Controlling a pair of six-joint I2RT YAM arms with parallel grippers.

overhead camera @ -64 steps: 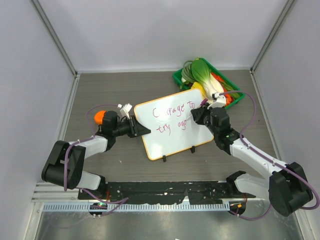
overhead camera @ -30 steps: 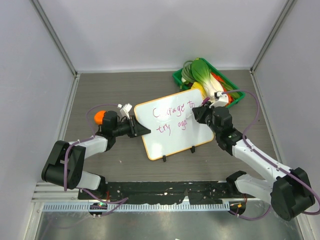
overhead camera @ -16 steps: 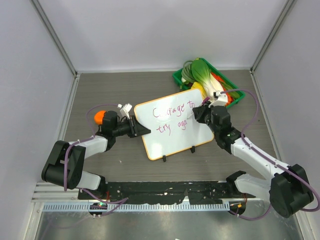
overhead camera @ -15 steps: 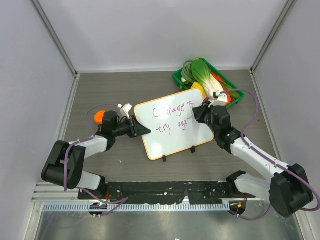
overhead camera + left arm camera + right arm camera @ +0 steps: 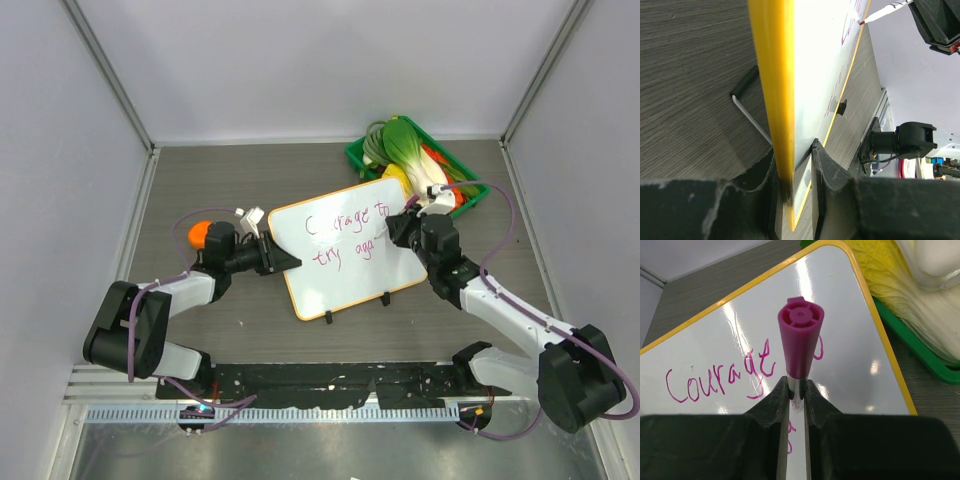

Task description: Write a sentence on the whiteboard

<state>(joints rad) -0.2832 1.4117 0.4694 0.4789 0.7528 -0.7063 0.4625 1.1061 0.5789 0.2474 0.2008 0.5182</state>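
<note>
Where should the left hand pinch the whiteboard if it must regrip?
On the whiteboard, take the thin left edge from the left, a finger on each face, as the left hand does now. The right hand and marker crowd the right side.

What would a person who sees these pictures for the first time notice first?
First the whiteboard in the middle of the table, with the sentence in purple-pink ink on it. The left fingers clamp its left edge, and the right fingers hold a purple marker near its right edge. A green tray of vegetables sits at the far right.
</note>
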